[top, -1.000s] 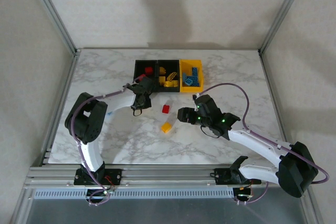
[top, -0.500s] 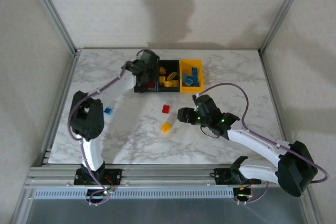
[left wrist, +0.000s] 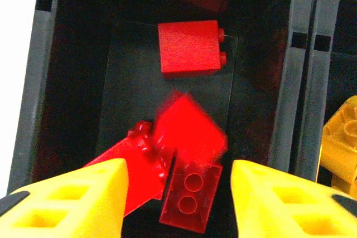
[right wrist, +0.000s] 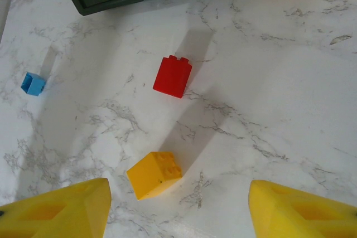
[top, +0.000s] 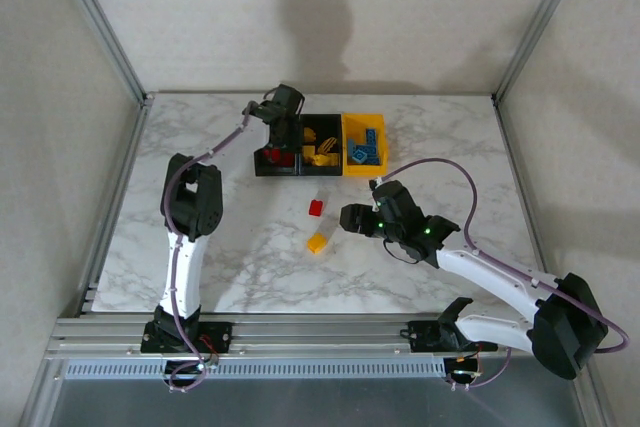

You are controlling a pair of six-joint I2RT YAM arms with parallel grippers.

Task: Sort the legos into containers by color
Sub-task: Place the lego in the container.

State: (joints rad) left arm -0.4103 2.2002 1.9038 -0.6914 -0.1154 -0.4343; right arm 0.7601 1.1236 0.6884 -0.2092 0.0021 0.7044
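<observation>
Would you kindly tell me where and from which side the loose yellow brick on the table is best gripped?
Take the yellow brick by two opposite flat side walls, coming straight down from above. It lies free, apart from the red brick, but skewed to the right fingers, so turning the wrist first would likely help.

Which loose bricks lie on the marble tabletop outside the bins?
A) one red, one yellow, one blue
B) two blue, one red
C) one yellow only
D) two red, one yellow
A: the right wrist view shows a small red plastic brick, a small yellow plastic brick and a small blue plastic brick, each lying apart on the white marble tabletop.
</observation>
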